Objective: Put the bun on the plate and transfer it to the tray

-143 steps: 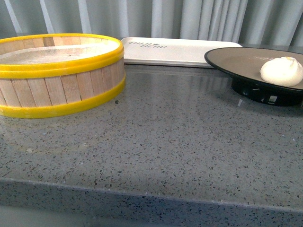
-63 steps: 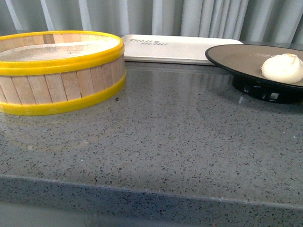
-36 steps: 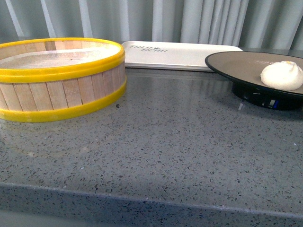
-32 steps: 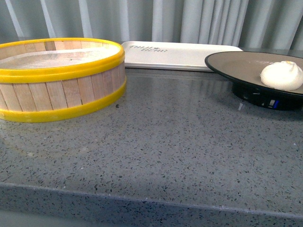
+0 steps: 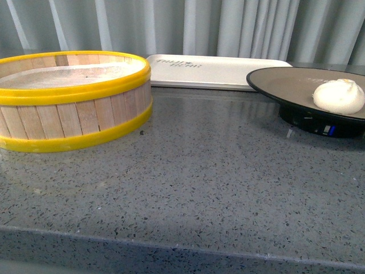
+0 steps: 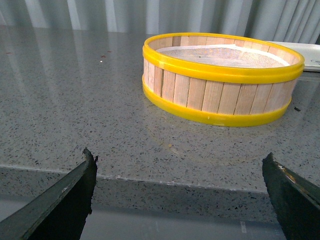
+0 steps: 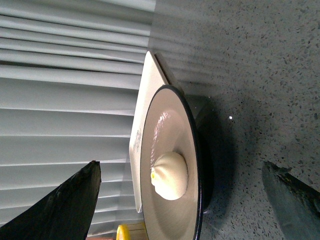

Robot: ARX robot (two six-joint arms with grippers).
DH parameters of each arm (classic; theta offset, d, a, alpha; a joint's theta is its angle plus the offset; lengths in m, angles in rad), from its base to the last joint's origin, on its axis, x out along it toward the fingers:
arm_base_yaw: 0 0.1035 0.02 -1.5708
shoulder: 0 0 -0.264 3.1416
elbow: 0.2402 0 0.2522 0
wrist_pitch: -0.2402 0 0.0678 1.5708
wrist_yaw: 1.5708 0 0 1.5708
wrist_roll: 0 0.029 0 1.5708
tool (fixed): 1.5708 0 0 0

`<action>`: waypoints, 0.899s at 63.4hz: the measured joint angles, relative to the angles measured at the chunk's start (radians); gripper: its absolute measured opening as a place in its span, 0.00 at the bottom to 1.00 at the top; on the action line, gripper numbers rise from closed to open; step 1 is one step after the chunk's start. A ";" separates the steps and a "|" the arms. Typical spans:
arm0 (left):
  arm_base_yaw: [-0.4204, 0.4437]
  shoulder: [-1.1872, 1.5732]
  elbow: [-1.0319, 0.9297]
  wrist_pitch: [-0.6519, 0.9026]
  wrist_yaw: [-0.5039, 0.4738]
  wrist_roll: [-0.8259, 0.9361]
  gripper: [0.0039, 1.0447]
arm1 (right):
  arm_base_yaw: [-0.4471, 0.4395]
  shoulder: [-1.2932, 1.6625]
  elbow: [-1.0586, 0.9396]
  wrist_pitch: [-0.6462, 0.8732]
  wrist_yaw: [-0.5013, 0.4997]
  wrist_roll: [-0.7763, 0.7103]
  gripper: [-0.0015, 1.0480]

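Note:
The cream-white bun point(image 5: 339, 96) sits on the brownish-tan plate point(image 5: 285, 78) with a black rim at the right of the counter. The off-white tray point(image 5: 222, 69) lies flat behind it, at the back middle. In the right wrist view the bun point(image 7: 170, 176) rests on the plate point(image 7: 160, 130), with the tray point(image 7: 141, 115) behind. My right gripper point(image 7: 181, 167) is open, its jaws wide apart, some way short of the plate. My left gripper point(image 6: 179, 159) is open and empty at the counter's front edge. Neither gripper shows in the front view.
A yellow-rimmed wooden steamer basket point(image 5: 68, 103) stands at the left, also in the left wrist view point(image 6: 222, 80). The grey speckled counter point(image 5: 194, 171) has its front edge close to the camera. Pale pleated curtains hang behind.
The front view has shifted slightly, so the basket, tray and plate sit a little lower in the picture. The bun stays on the plate; nothing else has moved.

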 joint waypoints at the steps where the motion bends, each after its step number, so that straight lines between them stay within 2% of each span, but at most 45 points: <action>1: 0.000 0.000 0.000 0.000 0.000 0.000 0.94 | -0.005 0.004 0.001 0.000 -0.005 0.005 0.92; 13: 0.000 0.000 0.000 0.000 0.000 0.000 0.94 | -0.022 0.079 0.035 0.008 -0.035 0.026 0.92; 21: 0.000 0.000 0.000 0.000 0.000 0.000 0.94 | -0.003 0.157 0.079 0.028 -0.029 0.029 0.92; 42: 0.000 0.000 0.000 0.000 0.000 0.000 0.94 | 0.185 0.263 0.120 0.085 0.002 0.070 0.92; 51: 0.000 0.000 0.000 0.000 0.000 0.000 0.94 | 0.215 0.277 0.120 0.097 0.009 0.083 0.92; 57: 0.000 0.000 0.000 0.000 0.000 0.000 0.94 | 0.215 0.286 0.120 0.101 0.010 0.088 0.79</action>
